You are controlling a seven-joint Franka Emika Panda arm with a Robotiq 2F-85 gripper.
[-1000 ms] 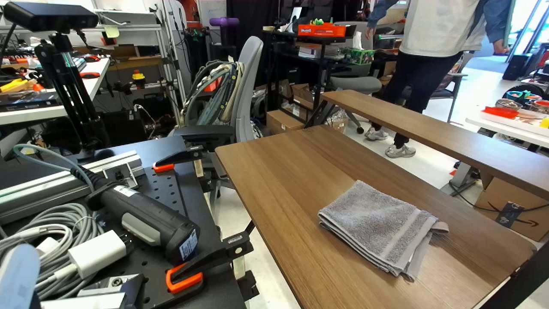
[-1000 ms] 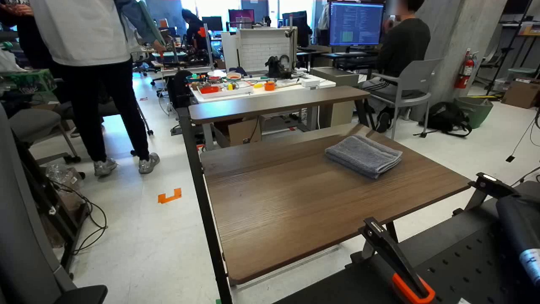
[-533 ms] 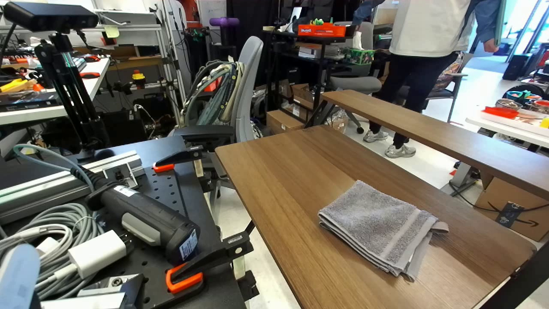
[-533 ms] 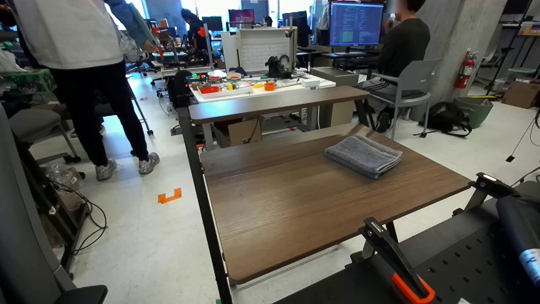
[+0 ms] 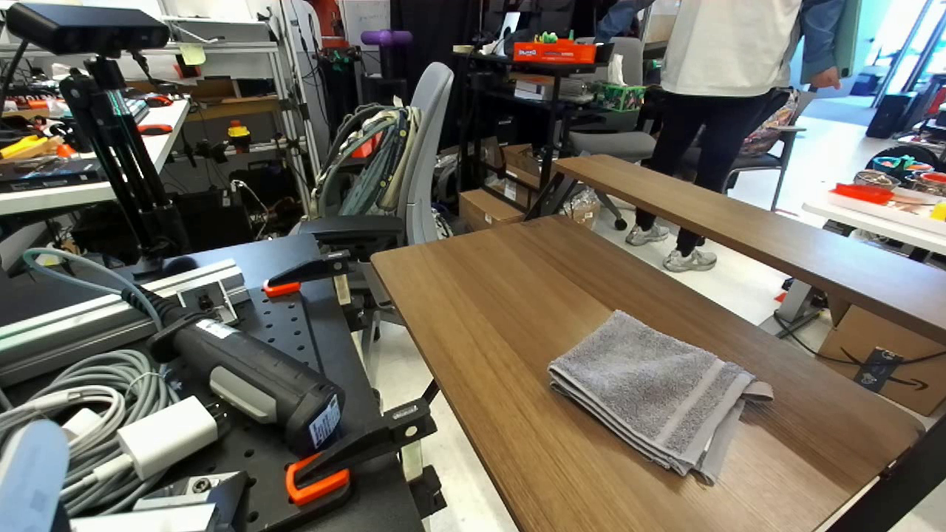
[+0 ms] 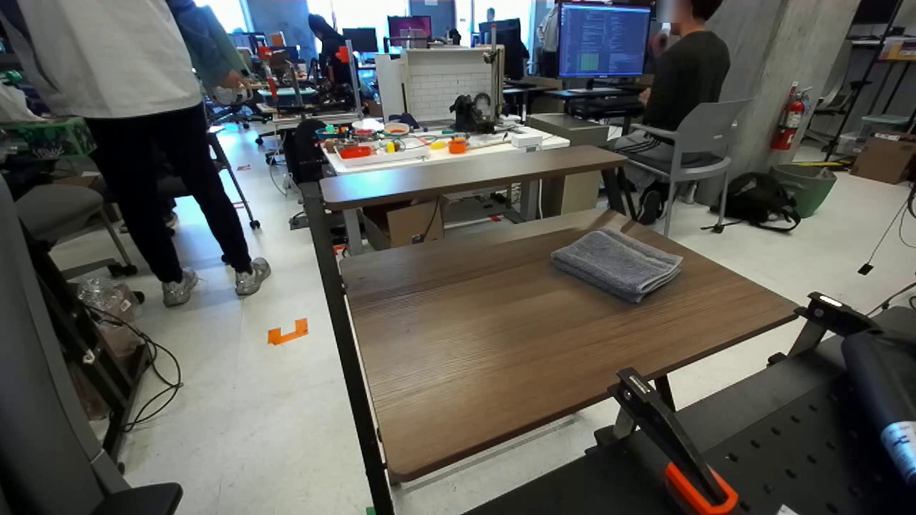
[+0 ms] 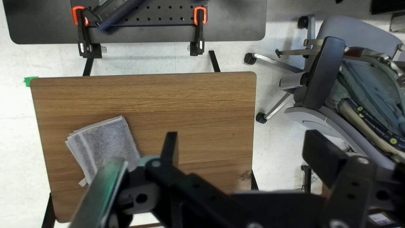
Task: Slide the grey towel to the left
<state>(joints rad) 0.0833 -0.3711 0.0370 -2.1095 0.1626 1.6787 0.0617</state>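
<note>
— State of the gripper [image 7: 242, 148]?
— Jaws spread wide.
— The grey towel [image 5: 650, 391]?
— Folded on the wooden table [image 5: 480, 295], unmoved.
— Any change beyond?
— The standing person [image 5: 724, 55] now appears slightly further left in both exterior views.

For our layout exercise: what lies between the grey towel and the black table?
Next to the towel, wooden tabletop; then pale floor with black legs and jutting clamps. The wrist view shows this.
</note>
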